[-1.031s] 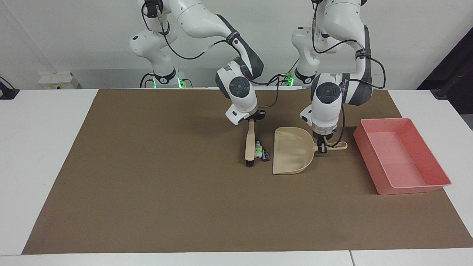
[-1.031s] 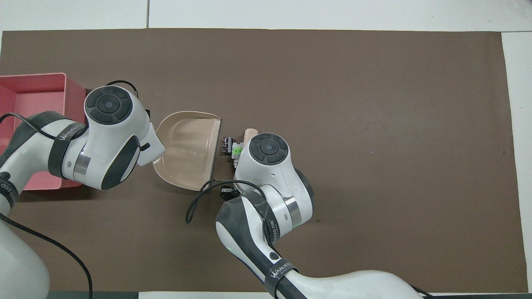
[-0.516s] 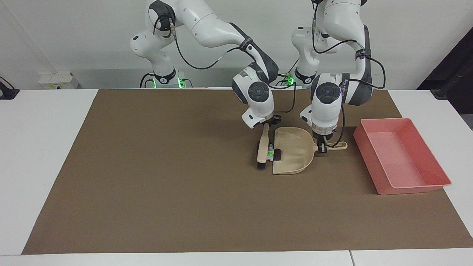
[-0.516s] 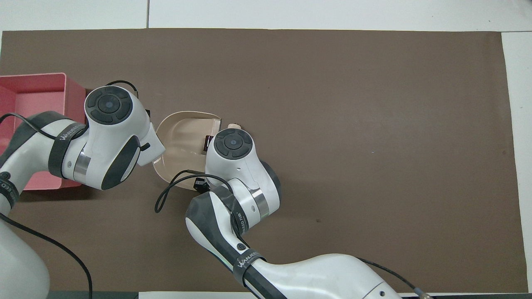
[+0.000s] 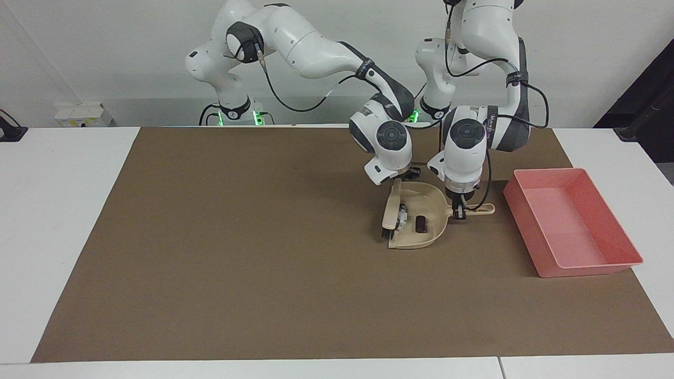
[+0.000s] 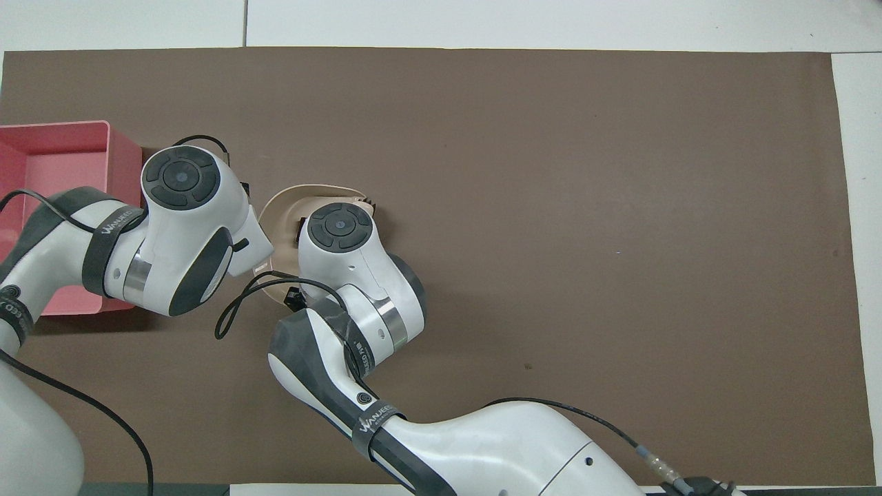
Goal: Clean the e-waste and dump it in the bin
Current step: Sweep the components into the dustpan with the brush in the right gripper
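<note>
Brown matting covers the white table. On it, toward the left arm's end, the beige plastic dustpan (image 5: 418, 218) holds both e-waste pieces: the dark stubby cylinder (image 5: 420, 224) and the white block (image 5: 403, 218) against the beige brush (image 5: 390, 213). They look light and hard, likely to slide. The right gripper (image 5: 398, 180) pinches the brush handle; the left gripper (image 5: 460, 210) is clamped on the dustpan handle, the place to hold for tipping into the shallow pink plastic tray (image 5: 571, 221).

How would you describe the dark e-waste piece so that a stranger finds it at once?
Find the pink bin at the left arm's end of the table, then the beige dustpan beside it. Inside the pan lies the dark stubby cylinder; the piece next to it, against the brush, is pale.
</note>
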Robot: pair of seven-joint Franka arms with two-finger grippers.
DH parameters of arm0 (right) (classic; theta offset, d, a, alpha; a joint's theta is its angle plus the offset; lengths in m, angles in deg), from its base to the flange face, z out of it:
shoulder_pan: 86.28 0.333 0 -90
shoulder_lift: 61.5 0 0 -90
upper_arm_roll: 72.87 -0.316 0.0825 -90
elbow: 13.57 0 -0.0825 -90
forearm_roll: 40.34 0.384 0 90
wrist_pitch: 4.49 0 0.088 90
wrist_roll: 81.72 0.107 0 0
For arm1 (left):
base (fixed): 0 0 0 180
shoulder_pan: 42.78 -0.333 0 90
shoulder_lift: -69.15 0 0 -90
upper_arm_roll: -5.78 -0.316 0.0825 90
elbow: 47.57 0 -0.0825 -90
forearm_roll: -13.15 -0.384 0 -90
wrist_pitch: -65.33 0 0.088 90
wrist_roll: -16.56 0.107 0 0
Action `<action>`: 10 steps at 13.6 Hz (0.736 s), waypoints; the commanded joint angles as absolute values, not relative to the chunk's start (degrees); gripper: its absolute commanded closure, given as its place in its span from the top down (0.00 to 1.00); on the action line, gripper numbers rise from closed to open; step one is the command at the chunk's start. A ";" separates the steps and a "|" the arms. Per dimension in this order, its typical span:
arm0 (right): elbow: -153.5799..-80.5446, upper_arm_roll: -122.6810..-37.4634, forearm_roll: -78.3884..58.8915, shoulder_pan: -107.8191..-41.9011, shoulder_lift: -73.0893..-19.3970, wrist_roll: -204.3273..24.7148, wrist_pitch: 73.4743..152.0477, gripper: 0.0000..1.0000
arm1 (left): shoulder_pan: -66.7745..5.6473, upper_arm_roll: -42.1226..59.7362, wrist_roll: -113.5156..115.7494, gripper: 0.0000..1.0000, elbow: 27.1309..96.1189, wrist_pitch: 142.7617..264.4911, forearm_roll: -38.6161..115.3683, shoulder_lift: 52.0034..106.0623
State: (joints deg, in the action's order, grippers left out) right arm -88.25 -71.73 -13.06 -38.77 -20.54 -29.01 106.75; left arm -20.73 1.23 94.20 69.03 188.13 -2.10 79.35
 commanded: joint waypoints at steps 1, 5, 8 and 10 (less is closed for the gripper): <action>-82.93 -72.52 -11.78 -40.66 -18.87 -27.84 102.31 0.00 | -21.33 1.12 95.48 0.00 69.76 189.52 -2.14 79.52; -83.10 -72.34 -9.83 -40.76 -19.13 -27.49 102.92 0.00 | -23.00 1.12 98.46 0.00 69.67 190.65 1.62 79.52; -84.23 -72.08 -13.51 -43.38 -22.98 -29.32 97.58 0.00 | -23.18 1.30 99.61 0.00 69.67 190.66 2.17 79.43; -85.20 -71.91 -14.67 -46.11 -26.24 -33.53 90.47 0.00 | -23.88 1.73 101.54 0.00 69.76 190.49 4.34 78.47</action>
State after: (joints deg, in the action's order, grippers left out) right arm -84.09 -71.39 -13.25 -43.25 -22.42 -30.27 95.58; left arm -22.98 1.20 98.94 69.05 189.44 1.95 79.72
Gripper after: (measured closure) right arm 0.740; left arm 0.674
